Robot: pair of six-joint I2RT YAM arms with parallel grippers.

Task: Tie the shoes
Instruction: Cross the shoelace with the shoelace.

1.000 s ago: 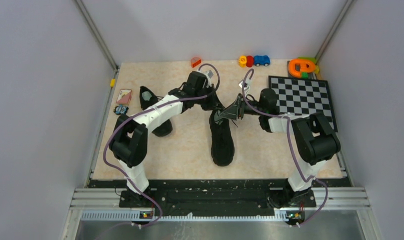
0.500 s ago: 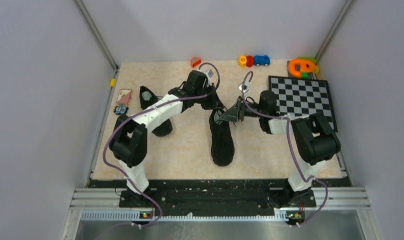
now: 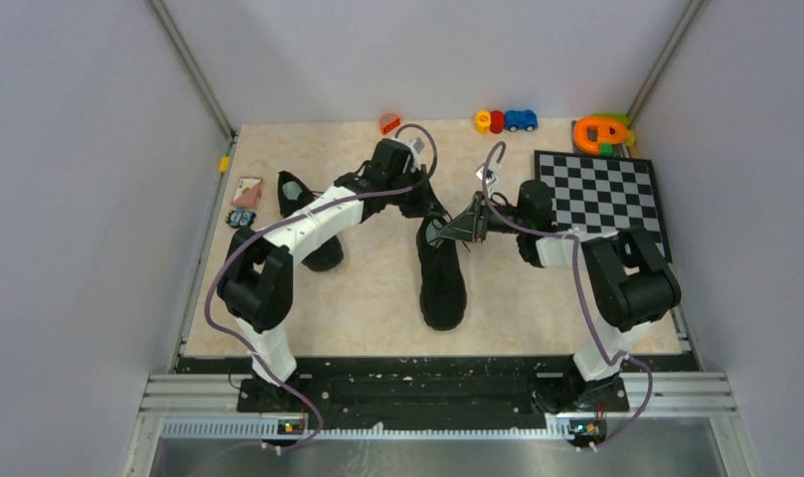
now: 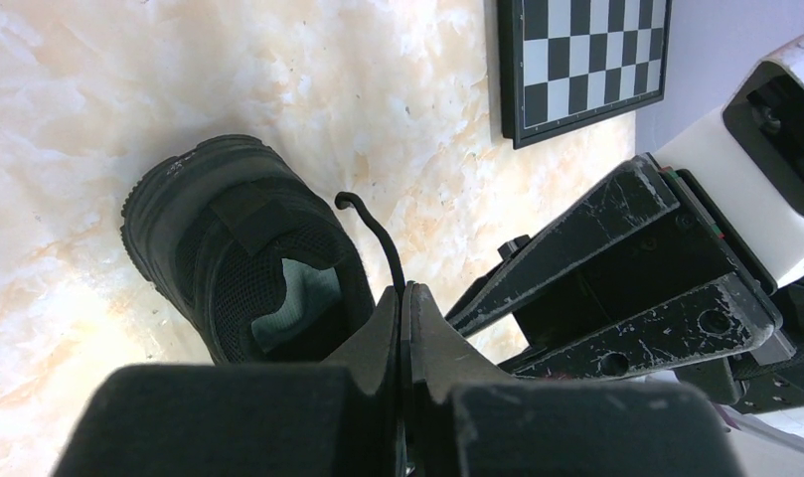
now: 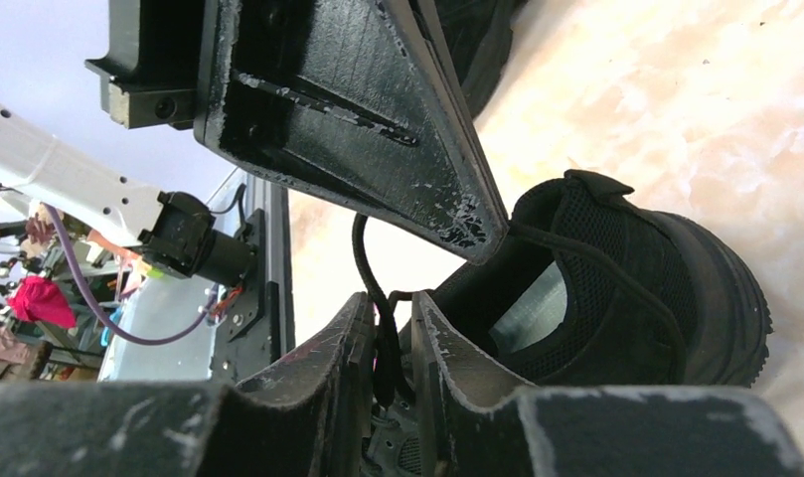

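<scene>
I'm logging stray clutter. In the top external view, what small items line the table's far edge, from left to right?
orange-red block → yellow toy → red toy → blue toy car → orange and green toy

Two shoes (image 3: 442,283) (image 3: 325,255), one chessboard (image 3: 604,191) — two arms (image 3: 313,224) (image 3: 631,278)

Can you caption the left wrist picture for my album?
The left fingers pinch a thin black lace next to the shoe.
</scene>
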